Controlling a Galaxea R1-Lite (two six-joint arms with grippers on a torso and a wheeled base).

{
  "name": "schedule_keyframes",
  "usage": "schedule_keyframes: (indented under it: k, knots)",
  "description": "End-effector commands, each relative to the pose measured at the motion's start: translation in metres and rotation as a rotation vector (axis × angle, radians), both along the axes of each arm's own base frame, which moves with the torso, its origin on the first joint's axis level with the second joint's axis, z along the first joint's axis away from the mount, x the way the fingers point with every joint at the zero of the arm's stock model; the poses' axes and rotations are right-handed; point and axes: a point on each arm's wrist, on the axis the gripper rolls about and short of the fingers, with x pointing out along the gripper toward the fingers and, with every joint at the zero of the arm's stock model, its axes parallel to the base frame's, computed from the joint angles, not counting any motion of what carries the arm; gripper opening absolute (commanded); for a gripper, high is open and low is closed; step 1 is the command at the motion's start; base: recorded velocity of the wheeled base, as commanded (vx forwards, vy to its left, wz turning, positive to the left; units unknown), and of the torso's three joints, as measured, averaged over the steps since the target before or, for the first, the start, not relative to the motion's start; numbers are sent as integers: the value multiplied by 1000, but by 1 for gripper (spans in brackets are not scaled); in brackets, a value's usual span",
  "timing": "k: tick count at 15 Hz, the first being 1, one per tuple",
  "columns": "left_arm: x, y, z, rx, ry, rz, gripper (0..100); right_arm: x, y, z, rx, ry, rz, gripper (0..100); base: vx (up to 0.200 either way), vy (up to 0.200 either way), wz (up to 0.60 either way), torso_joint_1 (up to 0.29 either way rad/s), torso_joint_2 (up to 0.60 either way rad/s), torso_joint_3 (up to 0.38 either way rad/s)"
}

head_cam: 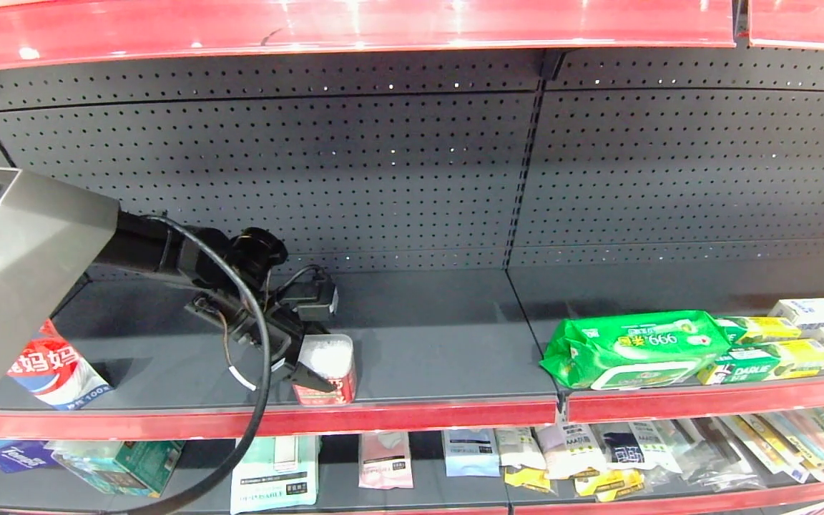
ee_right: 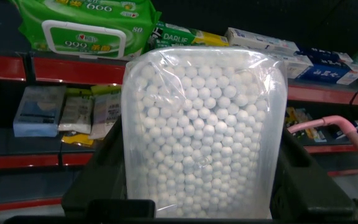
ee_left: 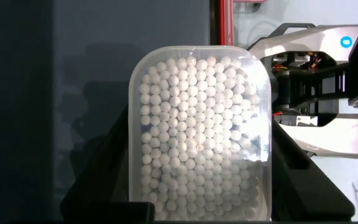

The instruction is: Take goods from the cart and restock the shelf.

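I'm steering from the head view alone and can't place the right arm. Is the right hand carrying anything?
Observer: Yes. The right hand holds a second swab pack, clear, with white tips facing its camera.
Operator: Where is it pointed?
Observer: At the shelf. The green wipes and the toothpaste boxes lie beyond that pack.
Operator: Is the left one gripped square?
Observer: In the left wrist view the swab pack sits centred in the left hand, with dark hand parts showing on both sides of it.
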Motion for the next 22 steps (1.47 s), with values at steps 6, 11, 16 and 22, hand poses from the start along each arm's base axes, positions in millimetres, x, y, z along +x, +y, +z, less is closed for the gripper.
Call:
schedule_keyframes:
  k: [6, 11, 16, 22]
  knots:
    - [-2, 1, -2, 9, 3, 1, 0, 1, 0, -2, 1, 6, -1, 0, 0, 0, 0, 0, 0, 0]
    - [-6, 1, -6, 14, 24, 1, 0, 1, 0, -2, 1, 9, -7, 0, 0, 0, 0, 0, 0, 0]
    - [-2, 2, -8, 5, -10, 8, 0, 1, 0, -2, 1, 11, -7, 0, 0, 0, 0, 0, 0, 0]
    - [-2, 2, -8, 6, -13, 8, 0, 0, 0, -2, 0, 3, -5, 0, 0, 0, 0, 0, 0, 0]
